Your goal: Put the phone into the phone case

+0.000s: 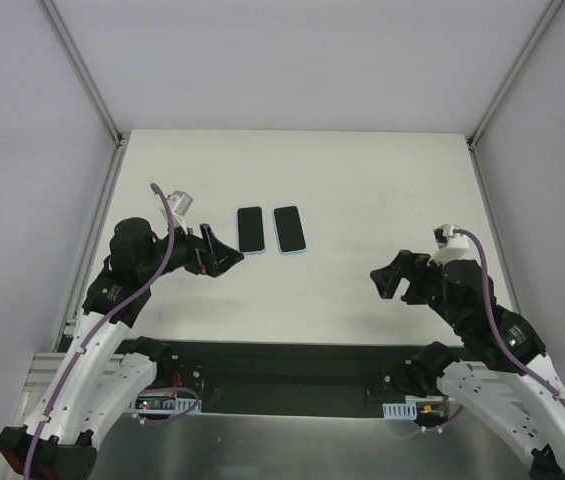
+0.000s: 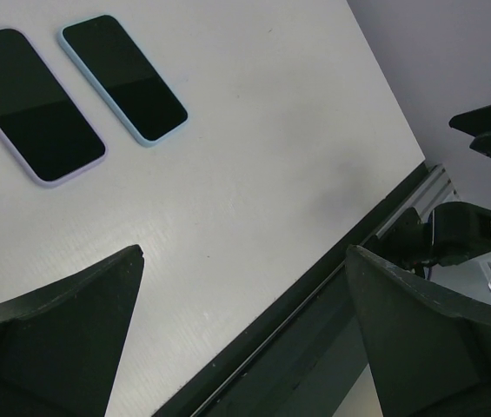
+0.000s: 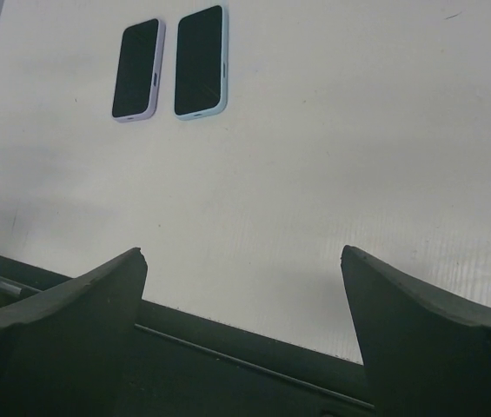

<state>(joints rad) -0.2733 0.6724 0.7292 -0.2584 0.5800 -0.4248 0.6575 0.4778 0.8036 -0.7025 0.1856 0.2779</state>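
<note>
Phone (image 1: 250, 229): lies flat on the white table (image 1: 362, 200), black glass up, with a thin pale purple edge. No gripper touches it.
Left gripper (image 1: 224, 257): spread wide and holding nothing. In the left wrist view its two dark fingers (image 2: 71, 347) sit far apart, with bare table between them.
Left gripper place: just to the left of the phone, near it but not touching. It points to the right.
Right gripper (image 1: 382, 280): also spread wide, with nothing in it. Its fingers (image 3: 54, 347) show at the two bottom corners of the right wrist view.
Right gripper place: well apart from both flat things, on the right side of the table. It points to the left.
Left arm: bent at the elbow, coming up from the near left corner. A purple cable (image 1: 167, 235) runs along it.
Right arm: bent the same way, coming up from the near right corner.
Phone case (image 1: 289, 229): light blue rim, dark in the middle. It lies flat just to the right of the phone, side by side with it, with a small gap between.
Black rail (image 1: 282, 355): runs along the near edge of the table, between the two arm bases.
</note>
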